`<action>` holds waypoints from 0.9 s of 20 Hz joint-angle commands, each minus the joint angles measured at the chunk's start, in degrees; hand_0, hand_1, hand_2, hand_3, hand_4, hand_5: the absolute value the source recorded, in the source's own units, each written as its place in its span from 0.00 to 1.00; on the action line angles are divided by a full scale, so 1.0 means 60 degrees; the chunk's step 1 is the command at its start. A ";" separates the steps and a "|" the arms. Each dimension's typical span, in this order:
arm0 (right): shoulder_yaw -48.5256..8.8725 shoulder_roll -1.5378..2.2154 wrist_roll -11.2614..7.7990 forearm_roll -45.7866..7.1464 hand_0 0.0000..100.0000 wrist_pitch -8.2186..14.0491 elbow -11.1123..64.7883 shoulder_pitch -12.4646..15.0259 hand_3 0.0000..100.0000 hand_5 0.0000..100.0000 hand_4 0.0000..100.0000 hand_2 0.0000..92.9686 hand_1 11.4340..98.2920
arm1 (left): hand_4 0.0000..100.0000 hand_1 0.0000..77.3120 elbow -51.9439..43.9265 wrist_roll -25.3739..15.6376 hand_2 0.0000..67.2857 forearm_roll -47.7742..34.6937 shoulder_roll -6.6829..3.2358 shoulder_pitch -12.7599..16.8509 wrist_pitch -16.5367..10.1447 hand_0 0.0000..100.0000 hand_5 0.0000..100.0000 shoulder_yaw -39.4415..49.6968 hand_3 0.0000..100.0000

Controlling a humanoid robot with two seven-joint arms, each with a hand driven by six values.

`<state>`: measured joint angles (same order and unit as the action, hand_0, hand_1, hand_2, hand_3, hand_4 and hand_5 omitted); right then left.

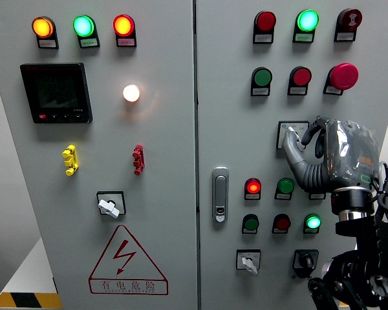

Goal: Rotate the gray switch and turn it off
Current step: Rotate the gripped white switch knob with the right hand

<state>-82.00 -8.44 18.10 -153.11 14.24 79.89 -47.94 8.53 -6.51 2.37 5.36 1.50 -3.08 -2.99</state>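
On the right door of the grey control cabinet, a gray rotary switch [284,131] sits on a white square plate, level with the middle of the panel. My right hand [299,138] is raised in front of it, its arm coming up from the lower right. The thumb [292,155] curves under the knob and the dark fingers [312,129] hook over its top, so the hand is shut on the switch. Most of the knob is hidden by the hand. My left arm does not show.
Two more gray rotary switches sit at the lower left door [109,206] and lower right door [247,262], beside a black selector [304,259]. Lit and unlit pilot lamps, a red mushroom button [343,75] and a door handle [220,194] surround the hand.
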 commanded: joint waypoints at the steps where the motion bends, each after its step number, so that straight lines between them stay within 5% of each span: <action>1: -0.0001 0.0000 0.0016 0.0000 0.76 0.0000 0.0001 0.0006 1.00 1.00 0.95 0.80 0.38 | 0.12 0.00 0.0000 0.0001 0.15 0.0000 0.0000 0.0000 0.0000 0.00 0.12 0.0000 0.21; 18: -0.0001 -0.0029 0.0045 0.0000 0.87 0.0116 -0.0072 0.0007 1.00 1.00 0.95 0.81 0.33 | 0.12 0.00 0.0000 0.0001 0.15 0.0000 0.0000 0.0000 0.0000 0.00 0.12 0.0000 0.21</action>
<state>-82.00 -8.59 18.37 -153.11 14.61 79.65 -47.90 8.52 -6.54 2.37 5.36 1.50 -3.08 -2.99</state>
